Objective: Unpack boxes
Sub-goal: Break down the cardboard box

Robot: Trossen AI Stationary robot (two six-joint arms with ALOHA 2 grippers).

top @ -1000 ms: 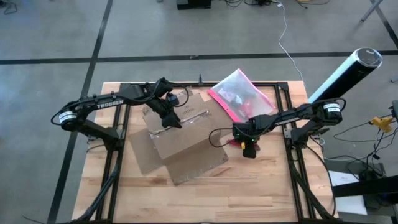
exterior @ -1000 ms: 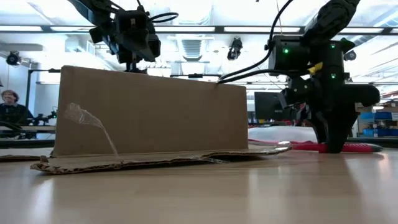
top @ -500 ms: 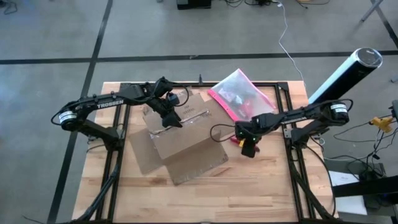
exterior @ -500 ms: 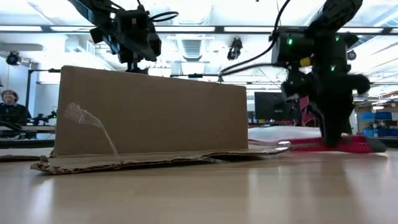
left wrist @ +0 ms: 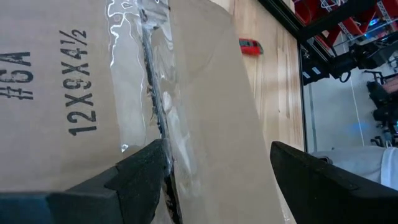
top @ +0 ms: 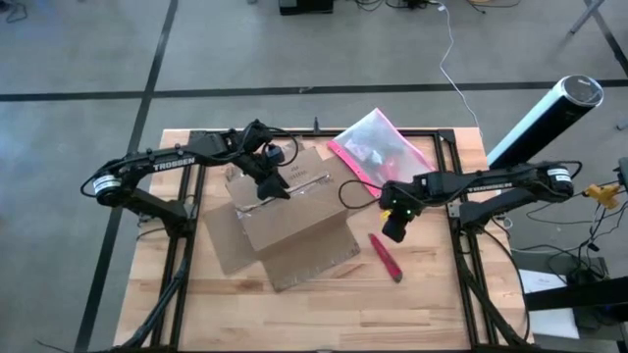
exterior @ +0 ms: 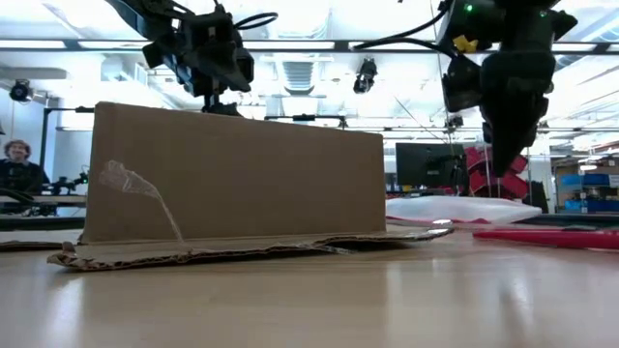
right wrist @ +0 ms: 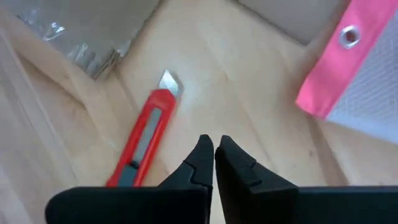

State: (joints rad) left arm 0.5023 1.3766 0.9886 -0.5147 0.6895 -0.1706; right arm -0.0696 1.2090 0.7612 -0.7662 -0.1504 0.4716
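Hovering right gripper (right wrist: 214, 149), jaws together, above cutter (right wrist: 142, 142).

Red box cutter (top: 386, 257) on wooden table (top: 432, 304), pink-edged pouch (top: 378, 149) nearby.

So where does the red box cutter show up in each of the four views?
High view: red box cutter lies on the table right of the cardboard box.
Low view: flat at far right.
Left wrist view: small, beyond the box's edge.
Right wrist view: ahead of the right pincer, blade out.
Shared landmark: the box.
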